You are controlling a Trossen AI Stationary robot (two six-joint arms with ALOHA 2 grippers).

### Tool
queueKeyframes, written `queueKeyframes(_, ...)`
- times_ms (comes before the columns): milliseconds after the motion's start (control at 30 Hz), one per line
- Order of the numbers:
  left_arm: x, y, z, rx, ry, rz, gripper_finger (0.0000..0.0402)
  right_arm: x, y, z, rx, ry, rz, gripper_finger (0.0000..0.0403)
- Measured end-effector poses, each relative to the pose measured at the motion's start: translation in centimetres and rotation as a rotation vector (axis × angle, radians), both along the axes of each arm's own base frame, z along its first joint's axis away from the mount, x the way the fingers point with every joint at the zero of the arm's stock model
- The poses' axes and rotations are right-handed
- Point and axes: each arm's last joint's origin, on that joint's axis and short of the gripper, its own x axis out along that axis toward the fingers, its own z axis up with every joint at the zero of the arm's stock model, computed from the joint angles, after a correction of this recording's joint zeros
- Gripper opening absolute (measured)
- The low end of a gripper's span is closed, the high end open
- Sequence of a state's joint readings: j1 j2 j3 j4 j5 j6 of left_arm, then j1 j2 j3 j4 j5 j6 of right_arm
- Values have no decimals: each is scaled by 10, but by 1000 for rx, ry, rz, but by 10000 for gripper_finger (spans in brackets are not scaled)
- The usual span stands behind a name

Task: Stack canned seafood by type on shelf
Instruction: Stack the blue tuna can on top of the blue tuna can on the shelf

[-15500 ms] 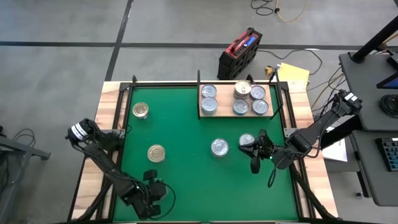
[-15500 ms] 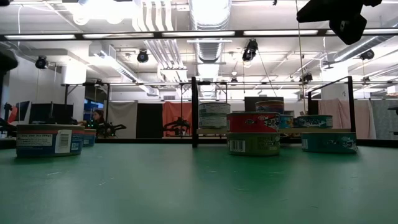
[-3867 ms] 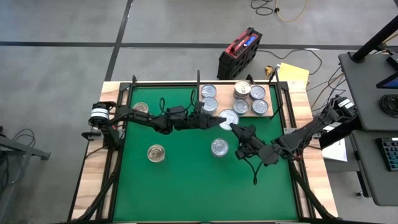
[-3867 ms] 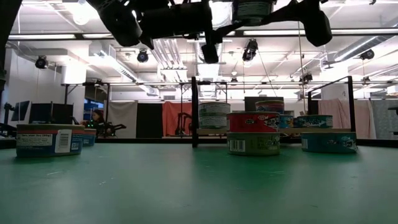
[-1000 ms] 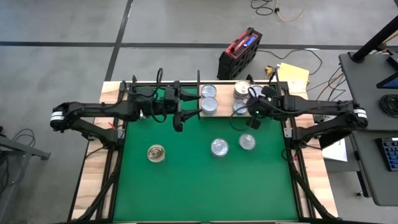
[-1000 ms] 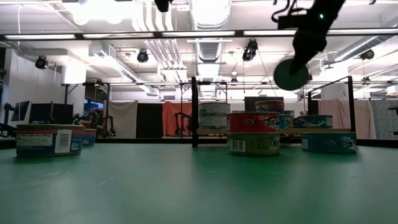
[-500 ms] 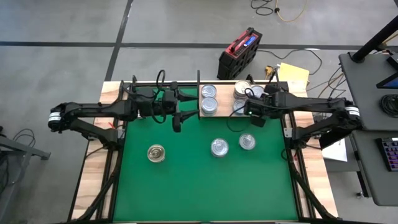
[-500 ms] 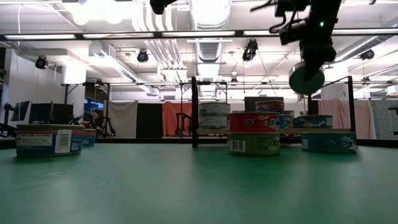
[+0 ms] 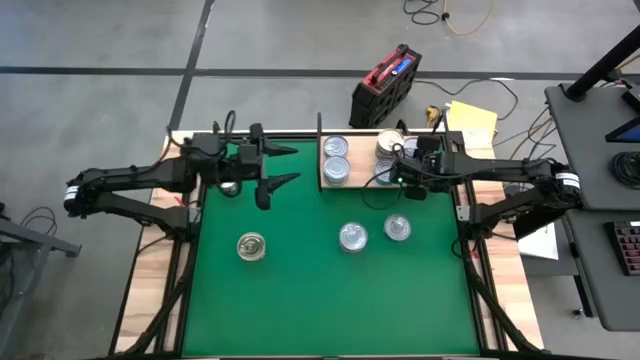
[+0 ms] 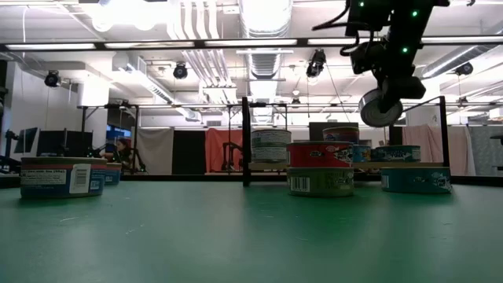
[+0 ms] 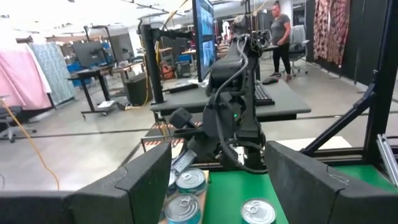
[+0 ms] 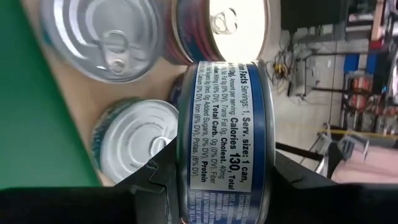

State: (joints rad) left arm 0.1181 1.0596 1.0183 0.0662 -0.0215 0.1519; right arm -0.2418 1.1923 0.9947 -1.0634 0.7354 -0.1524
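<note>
A blue-sided can (image 12: pixel 224 140) is clamped on edge between the fingers of the right gripper (image 9: pixel 408 172), held in the air above the right half of the shelf (image 9: pixel 358 185) at the far edge of the green mat (image 9: pixel 300 290). Shelf cans (image 12: pixel 127 146) sit crowded beneath it. If the can is released while tilted, it may roll or knock neighbours off; which stack lies directly below cannot be judged with confidence. The left gripper (image 9: pixel 272 168), spread open and empty, is drawing back left near the mat's far-left corner.
</note>
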Motion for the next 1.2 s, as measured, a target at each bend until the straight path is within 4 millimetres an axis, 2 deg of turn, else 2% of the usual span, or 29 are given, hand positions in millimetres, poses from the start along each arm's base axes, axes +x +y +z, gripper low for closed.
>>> queueKeyframes(267,-28,-2,13,72,-21,64,242,-5,-11,-9,-1,-46,-113,126)
queueKeyframes(500,-41,-3,14,98,14,79,242,-7,-14,-25,-77,9,-84,126)
queueKeyframes(667,-45,-3,11,96,56,78,242,-6,-16,-30,-123,24,-67,126)
queueKeyframes(1200,-44,-3,6,118,82,77,242,-6,-15,-36,-103,-7,-75,126)
